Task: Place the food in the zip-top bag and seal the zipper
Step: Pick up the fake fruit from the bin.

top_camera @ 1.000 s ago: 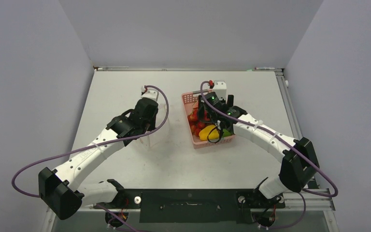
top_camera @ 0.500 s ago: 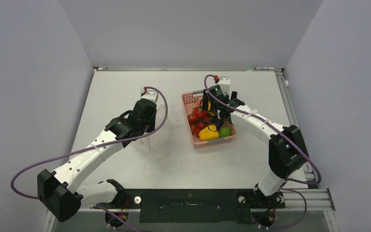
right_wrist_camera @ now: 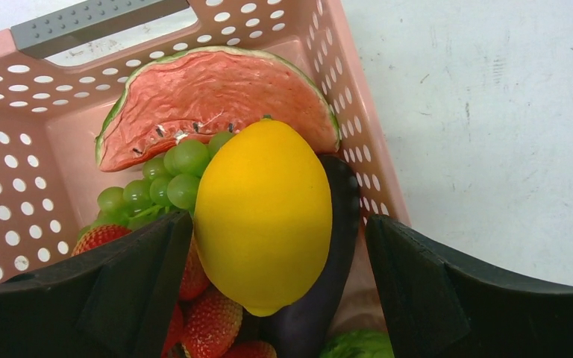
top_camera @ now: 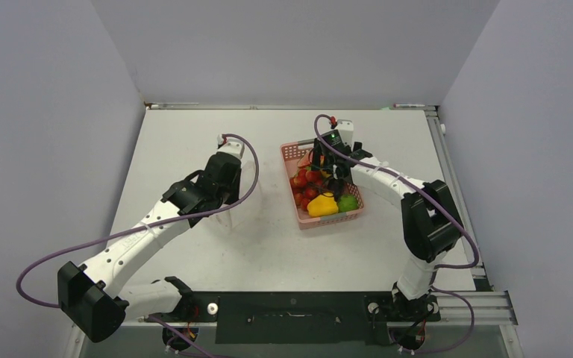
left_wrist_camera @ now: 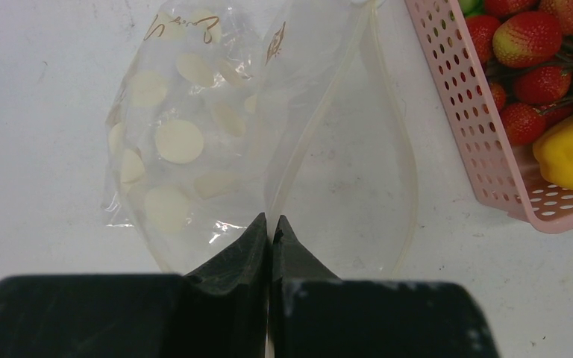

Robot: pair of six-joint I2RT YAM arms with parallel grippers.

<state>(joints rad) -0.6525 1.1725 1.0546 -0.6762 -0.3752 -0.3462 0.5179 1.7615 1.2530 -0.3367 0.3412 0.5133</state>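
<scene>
The clear zip-top bag [left_wrist_camera: 194, 142], printed with white dots, is held up off the table left of the basket, and its mouth gapes in a loop. My left gripper [left_wrist_camera: 271, 221] is shut on the bag's zipper strip [left_wrist_camera: 306, 134] at the near end of the mouth. My right gripper [right_wrist_camera: 277, 224] is open inside the pink basket [right_wrist_camera: 15, 186], with one finger on each side of the yellow lemon [right_wrist_camera: 262, 212]. The dark purple eggplant [right_wrist_camera: 337, 246] lies under the lemon. A yellow pepper [top_camera: 321, 206] and a green piece [top_camera: 348, 203] sit at the basket's front.
The basket also holds a watermelon slice [right_wrist_camera: 209, 93], green grapes [right_wrist_camera: 171, 175] and red strawberries [left_wrist_camera: 526, 41]. Its grey handle [right_wrist_camera: 89, 19] is at the far end. The basket's side wall [left_wrist_camera: 485, 149] stands close to the right of the bag's mouth. Walls enclose the table.
My right gripper has moved down into the basket, and the right elbow has swung inward. The left arm and the bag have not moved.
</scene>
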